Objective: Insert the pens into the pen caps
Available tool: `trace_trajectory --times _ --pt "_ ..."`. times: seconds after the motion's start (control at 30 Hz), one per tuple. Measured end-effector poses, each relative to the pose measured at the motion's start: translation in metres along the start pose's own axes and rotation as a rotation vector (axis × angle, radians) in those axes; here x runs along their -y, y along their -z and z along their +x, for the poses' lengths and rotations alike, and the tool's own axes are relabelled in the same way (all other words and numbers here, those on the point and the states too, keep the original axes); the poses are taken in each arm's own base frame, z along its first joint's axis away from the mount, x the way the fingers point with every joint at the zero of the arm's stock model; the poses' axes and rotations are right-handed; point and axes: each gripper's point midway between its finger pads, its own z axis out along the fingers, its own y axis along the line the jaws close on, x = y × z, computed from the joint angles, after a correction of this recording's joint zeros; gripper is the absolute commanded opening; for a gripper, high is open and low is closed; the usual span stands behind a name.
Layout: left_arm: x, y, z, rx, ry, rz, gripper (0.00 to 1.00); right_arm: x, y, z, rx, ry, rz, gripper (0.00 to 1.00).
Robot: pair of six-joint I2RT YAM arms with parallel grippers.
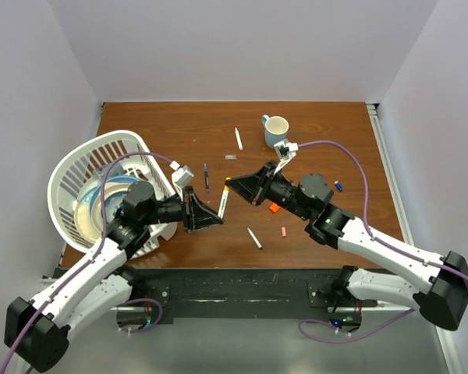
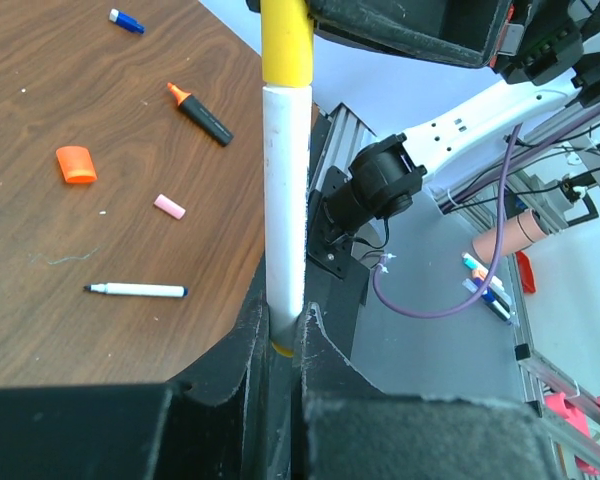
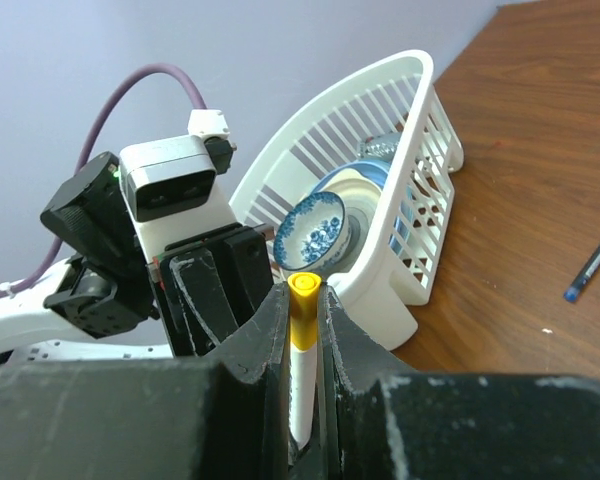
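A white pen (image 1: 222,201) is held in the air between both grippers. My left gripper (image 1: 215,218) is shut on its lower end, and in the left wrist view the pen (image 2: 283,200) rises from between the jaws of that gripper (image 2: 285,322). A yellow cap (image 2: 285,45) sits on the pen's far end. My right gripper (image 1: 234,185) is shut on that cap (image 3: 302,305), with the white barrel (image 3: 300,400) between the jaws of that gripper (image 3: 302,295).
On the table lie an orange cap (image 1: 274,207), a pink cap (image 1: 283,231), a blue cap (image 1: 339,185), two white pens (image 1: 254,238) (image 1: 239,139), a dark blue pen (image 1: 206,177) and a black highlighter (image 2: 200,112). A mug (image 1: 276,128) stands at the back. A white basket (image 1: 66,175) with dishes is on the left.
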Motion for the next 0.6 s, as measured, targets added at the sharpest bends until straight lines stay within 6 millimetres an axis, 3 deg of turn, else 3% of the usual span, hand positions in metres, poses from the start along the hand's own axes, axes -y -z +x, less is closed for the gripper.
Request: trace_trajectory --times 0.3,0.6 --pt "-0.004 -0.005 0.0 -0.006 -0.033 0.011 0.0 0.0 0.006 0.002 0.027 0.029 -0.043 0.0" --pt "-0.031 -0.016 0.004 -0.043 -0.054 -0.063 0.0 0.026 0.001 0.008 0.039 -0.002 0.066 0.0"
